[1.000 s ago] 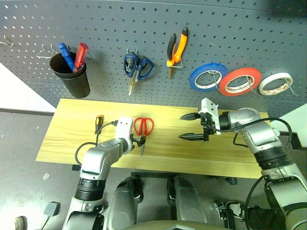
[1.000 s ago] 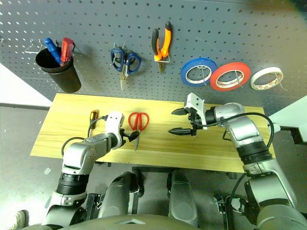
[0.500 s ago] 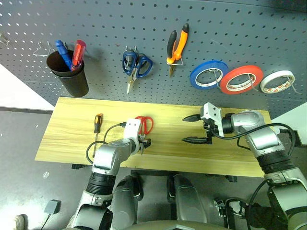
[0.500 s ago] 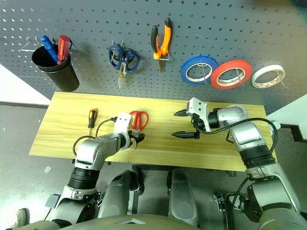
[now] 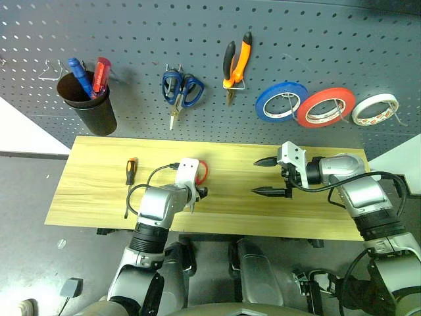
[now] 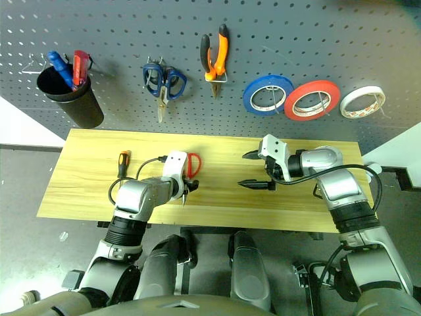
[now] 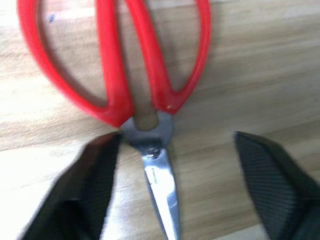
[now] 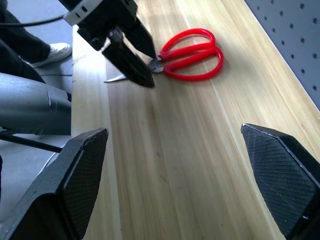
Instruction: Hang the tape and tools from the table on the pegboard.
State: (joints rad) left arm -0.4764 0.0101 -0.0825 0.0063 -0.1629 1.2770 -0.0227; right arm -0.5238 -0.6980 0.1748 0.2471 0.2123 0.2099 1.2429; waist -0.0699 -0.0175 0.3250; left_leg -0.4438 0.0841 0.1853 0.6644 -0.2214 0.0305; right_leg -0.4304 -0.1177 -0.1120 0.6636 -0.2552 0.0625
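Observation:
The red-looped scissors [image 7: 112, 75] lie flat on the light wood table [image 5: 99, 197]. My left gripper [image 5: 196, 195] points down over them, open. Its fingers [image 7: 95, 170] straddle the pivot; one touches the pivot's side, the other stands apart. My right gripper [image 5: 255, 177] hovers open over the table's right half, holding nothing. The small orange-and-black screwdriver [image 5: 131, 170] lies on the table to the left. On the dark pegboard [image 5: 329, 39] hang the orange-and-black pliers [image 5: 237, 62] and, at the far right, the white tape [image 5: 375, 108].
Blue-looped scissors [image 5: 179, 89], a blue roll [image 5: 281, 102] and a red roll [image 5: 325, 107] hang on the pegboard. A black cup [image 5: 89, 108] with blue and red screwdrivers hangs at the left. Bare wood lies between the two grippers.
My left gripper has moved right from beside the blades to over the scissors' pivot, and its jaws have narrowed. The right gripper has moved slightly right and down. The camera has shifted.

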